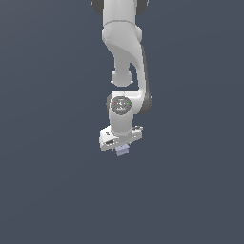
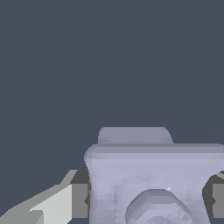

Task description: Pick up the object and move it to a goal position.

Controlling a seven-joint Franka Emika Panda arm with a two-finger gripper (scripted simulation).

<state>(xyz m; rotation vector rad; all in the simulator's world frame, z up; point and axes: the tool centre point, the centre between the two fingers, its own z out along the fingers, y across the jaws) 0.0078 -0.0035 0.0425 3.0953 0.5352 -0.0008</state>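
The object is a small pale lavender-grey irregular piece that sits between the fingers of my white gripper point(image 1: 122, 148), just under the hand. In the wrist view the piece point(image 2: 153, 175) fills the space between the two fingers point(image 2: 70, 201), with a round mark showing on its near face. The fingers press against both of its sides. The gripper is shut on the piece. No goal marker shows in either view.
The white arm point(image 1: 125, 57) comes down from the top of the exterior view. A plain dark blue-grey surface point(image 1: 47, 181) lies all around, with no other objects in view.
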